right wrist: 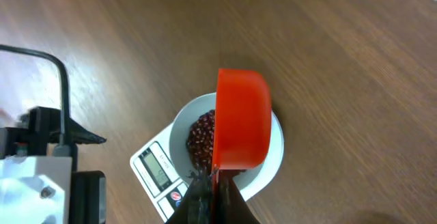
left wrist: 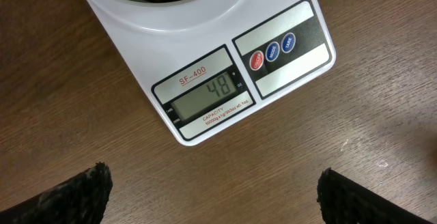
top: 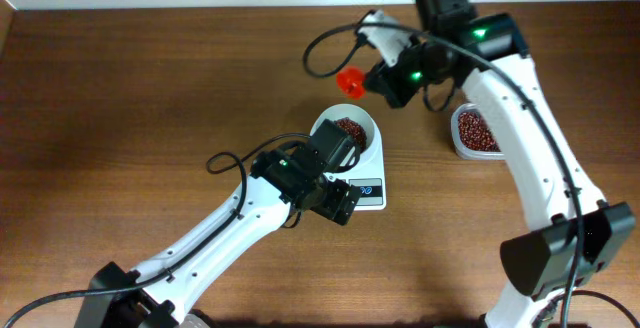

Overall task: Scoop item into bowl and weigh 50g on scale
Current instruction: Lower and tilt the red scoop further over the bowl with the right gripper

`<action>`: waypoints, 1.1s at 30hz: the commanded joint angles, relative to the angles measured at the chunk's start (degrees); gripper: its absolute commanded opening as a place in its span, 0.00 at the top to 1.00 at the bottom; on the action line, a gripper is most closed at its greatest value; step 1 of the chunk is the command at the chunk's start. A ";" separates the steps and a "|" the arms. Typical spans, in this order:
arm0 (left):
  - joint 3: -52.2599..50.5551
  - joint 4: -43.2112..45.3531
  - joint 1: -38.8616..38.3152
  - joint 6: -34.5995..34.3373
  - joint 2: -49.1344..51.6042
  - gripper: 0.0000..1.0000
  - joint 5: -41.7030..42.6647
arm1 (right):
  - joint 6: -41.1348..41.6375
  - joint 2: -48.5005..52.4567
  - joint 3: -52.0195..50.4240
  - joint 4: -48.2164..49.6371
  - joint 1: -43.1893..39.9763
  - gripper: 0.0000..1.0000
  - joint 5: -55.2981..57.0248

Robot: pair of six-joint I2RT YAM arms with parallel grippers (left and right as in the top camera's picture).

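The left gripper (left wrist: 220, 200) hung wide open before the scale (left wrist: 136, 53), whose display (left wrist: 208, 101) seemed to read 48. Beans (right wrist: 201, 138) lay in the white bowl (right wrist: 274, 149) on it. Beyond, the right gripper (right wrist: 212, 195) clenched a red scoop (right wrist: 240, 118), its contents hidden. Topping-up looked due: a few more beans from the clear container (top: 456, 138).

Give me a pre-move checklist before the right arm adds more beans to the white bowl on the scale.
1. Round white bowl, holding dark red-brown beans, on small white rectangular scale: ok.
2. Grey display at fifty: not ok, reads 48.
3. Red plastic scoop gripped by right gripper: ok.
4. Beans left in scoop: cannot tell, inside hidden.
5. Left gripper open, clear of scale: ok.
6. Beans remaining in clear plastic container: ok.
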 commanded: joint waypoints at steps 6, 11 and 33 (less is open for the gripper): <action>1.09 0.07 -0.07 -0.70 0.39 0.01 -0.57 | -0.42 -1.73 1.29 -3.89 -5.95 0.96 -11.89; 1.09 0.04 -0.07 -0.70 0.39 0.01 -0.59 | -0.44 -1.64 1.29 -4.48 -5.73 0.96 -11.50; 1.09 0.04 -0.07 -0.70 0.39 0.01 -0.59 | -0.61 0.63 -0.28 -4.22 8.85 0.96 17.84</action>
